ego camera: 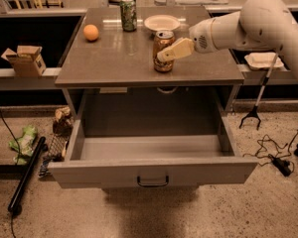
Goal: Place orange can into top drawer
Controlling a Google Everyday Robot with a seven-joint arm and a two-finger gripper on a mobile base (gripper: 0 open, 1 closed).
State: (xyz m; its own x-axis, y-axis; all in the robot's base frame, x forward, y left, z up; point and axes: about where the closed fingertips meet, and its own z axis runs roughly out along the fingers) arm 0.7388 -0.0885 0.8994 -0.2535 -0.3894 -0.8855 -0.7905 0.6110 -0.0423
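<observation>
The orange can (163, 66) stands upright near the front middle of the grey tabletop (109, 58). My gripper (168, 53) reaches in from the right on the white arm (248, 24) and overlaps the can's right front side at mid-height. The top drawer (154, 171) is pulled fully out below the tabletop. Its inside is bare, and a small dark handle (152, 181) sits at the centre of its front.
A green can (128, 14), a round orange fruit (91, 32) and a white bowl (162, 22) sit at the back of the tabletop. A cardboard box (25, 59) is on the left shelf, a white tray (262, 60) on the right. Cables and clutter lie on the floor.
</observation>
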